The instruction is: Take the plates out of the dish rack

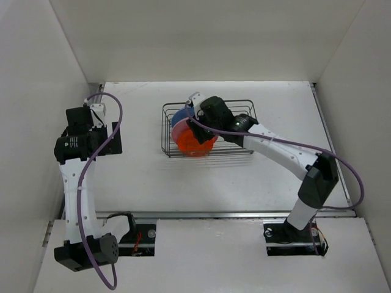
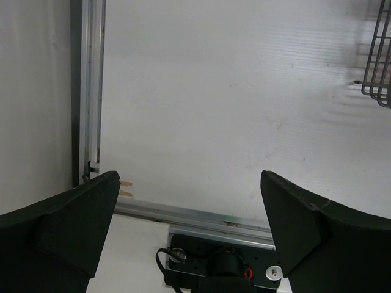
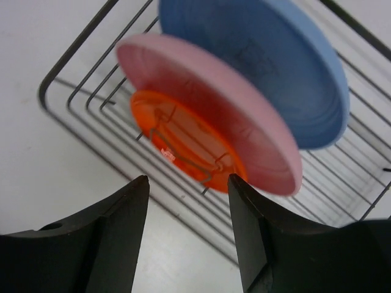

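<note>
**Inspector:** Dish rack (image 1: pixel 244 151) sits mid-worktop (image 1: pixel 146 183), toward the far edge. Blue plate (image 3: pixel 269 61), pink plate (image 3: pixel 244 134) and orange plate (image 3: pixel 177 140) stand inside it, close-packed.

**Operator:** Jaws?

**Inspector:** Your left jaws gape wide and empty near the left edge. Your right jaws are half-spread at the orange plate's rim, with no grip evident. Risk: if you close off-centre, you may snag a wire prong or drag the pink plate.
</note>
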